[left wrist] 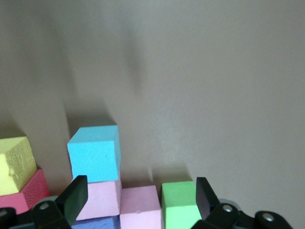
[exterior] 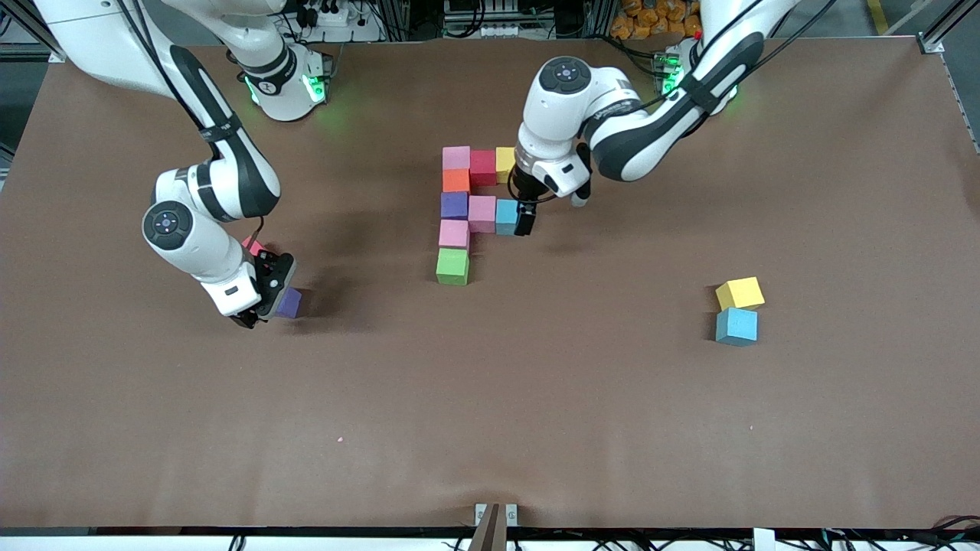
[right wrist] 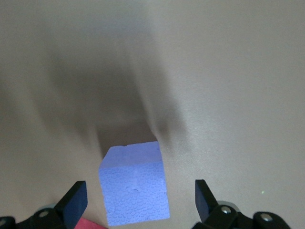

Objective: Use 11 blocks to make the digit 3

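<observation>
We see the left gripper wide open beside the digit 3 mid-table, the right gripper wide around a purple block, roomy front edge.

Even overhead light, soft shadows

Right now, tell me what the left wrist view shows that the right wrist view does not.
Only the left wrist view: the open left tool over the cluster of matte foam cubes, with a light blue cube, a green cube and a yellow cube.
Only the right wrist view: the open right tool around a purple cube.
Both: the brown table.
</observation>
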You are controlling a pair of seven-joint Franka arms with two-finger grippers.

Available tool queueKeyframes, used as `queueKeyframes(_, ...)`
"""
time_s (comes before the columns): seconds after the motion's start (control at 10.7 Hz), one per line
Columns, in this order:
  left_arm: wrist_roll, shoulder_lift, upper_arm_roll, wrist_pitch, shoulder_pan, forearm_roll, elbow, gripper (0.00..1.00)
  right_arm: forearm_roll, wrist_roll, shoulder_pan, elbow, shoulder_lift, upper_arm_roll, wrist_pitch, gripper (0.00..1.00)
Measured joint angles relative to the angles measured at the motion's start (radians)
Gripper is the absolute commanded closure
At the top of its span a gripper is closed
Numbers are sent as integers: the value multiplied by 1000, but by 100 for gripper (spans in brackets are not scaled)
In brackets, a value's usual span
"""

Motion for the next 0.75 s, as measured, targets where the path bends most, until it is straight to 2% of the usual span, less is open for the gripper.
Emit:
queueKeyframes(0.19,71,0,-67,-73,90,18,-1,0,8,-21,-1,2,-5,0,4,0)
queueKeyframes(0.37,253,-1,-128,-110,220,18,-1,0,79,-14,-2,12,-50,0,-8,0)
queueKeyframes(0.56,464,0,-142,-125,326,18,-1,0,174,25,-3,61,-106,-4,-111,0)
queueKeyframes(0.75,713,4,-142,-155,404,18,-2,0,187,125,-4,117,-126,-6,-151,0)
